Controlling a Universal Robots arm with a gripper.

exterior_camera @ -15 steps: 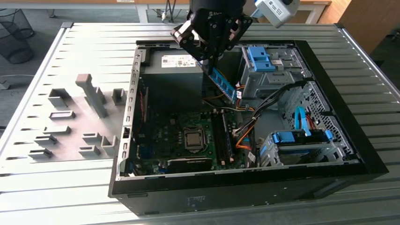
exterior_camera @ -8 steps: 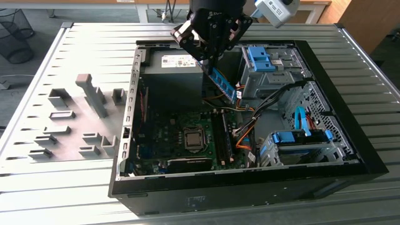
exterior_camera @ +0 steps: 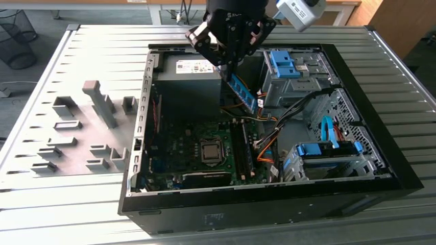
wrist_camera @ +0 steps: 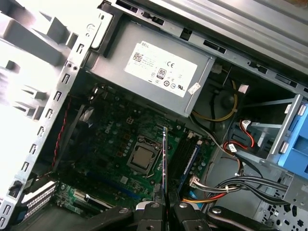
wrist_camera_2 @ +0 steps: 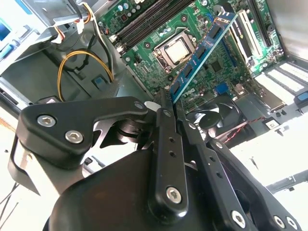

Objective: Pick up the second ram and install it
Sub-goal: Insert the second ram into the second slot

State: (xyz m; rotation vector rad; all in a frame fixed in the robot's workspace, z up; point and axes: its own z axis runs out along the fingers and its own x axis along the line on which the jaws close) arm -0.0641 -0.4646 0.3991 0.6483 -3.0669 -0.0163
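My gripper point(exterior_camera: 227, 65) hangs over the open computer case point(exterior_camera: 340, 196), shut on one end of the second ram point(exterior_camera: 242, 92), a thin blue-green stick that slants down toward the motherboard point(exterior_camera: 184, 148). In the second wrist view the ram point(wrist_camera_2: 201, 48) reaches out from my fingertips point(wrist_camera_2: 163, 107) above the CPU socket point(wrist_camera_2: 175, 49). It appears edge-on in the first wrist view, where the ram point(wrist_camera: 165, 159) rises from the gripper point(wrist_camera: 164, 206) between the socket and the long black memory slots point(wrist_camera: 185, 156). These slots point(exterior_camera: 242, 148) lie below the stick, well apart from it.
A grey power supply point(exterior_camera: 193, 67) fills the case's far end. Blue drive cages point(exterior_camera: 284, 63) and a second blue bracket point(exterior_camera: 327, 149) stand at the exterior view's right, with bundled cables point(exterior_camera: 271, 139) beside the slots. Grey fixture blocks point(exterior_camera: 89, 127) stand on the slatted table at the exterior view's left.
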